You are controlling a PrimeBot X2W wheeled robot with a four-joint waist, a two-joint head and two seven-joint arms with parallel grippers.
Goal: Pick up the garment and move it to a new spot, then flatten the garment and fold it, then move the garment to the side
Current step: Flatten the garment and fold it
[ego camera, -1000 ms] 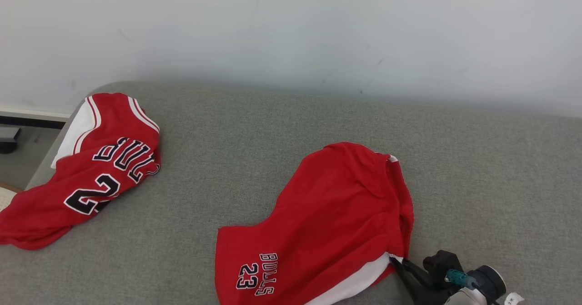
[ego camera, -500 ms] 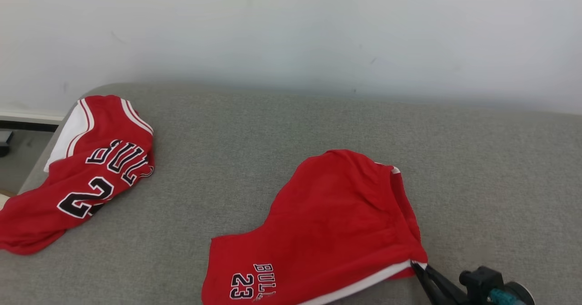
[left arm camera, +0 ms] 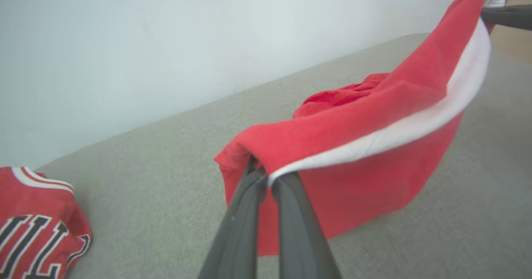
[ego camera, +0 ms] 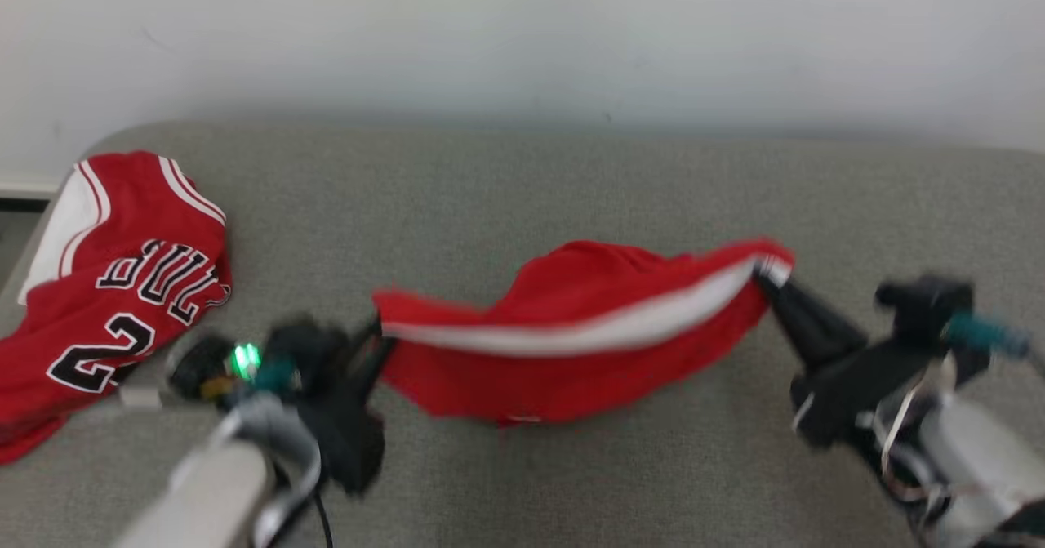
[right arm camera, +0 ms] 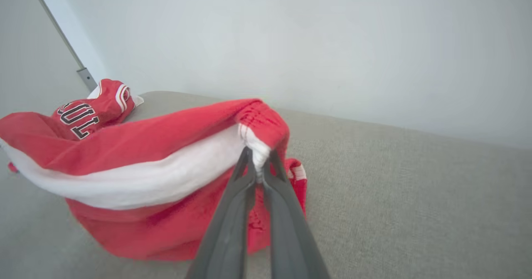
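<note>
The garment (ego camera: 571,319) is a pair of red shorts with a white side stripe, hanging stretched between my two grippers above the grey cushion (ego camera: 571,466). My left gripper (ego camera: 377,337) is shut on its left corner; in the left wrist view the left gripper (left arm camera: 266,178) pinches the red and white edge of the shorts (left arm camera: 374,137). My right gripper (ego camera: 766,277) is shut on the right corner at the waistband; in the right wrist view the right gripper (right arm camera: 258,162) clamps the gathered hem of the shorts (right arm camera: 137,175). The lower fabric still rests on the cushion.
A red jersey (ego camera: 106,278) with black and white lettering lies crumpled at the cushion's left end, also seen as the jersey (left arm camera: 33,225) and the jersey (right arm camera: 95,108). A white wall (ego camera: 522,33) runs behind the cushion. Bare grey fabric stretches to the right.
The shorts lay flat on the cushion with only my right gripper at their corner; now both grippers hold them raised and stretched. The left arm has come into the head view, which has shifted too.
</note>
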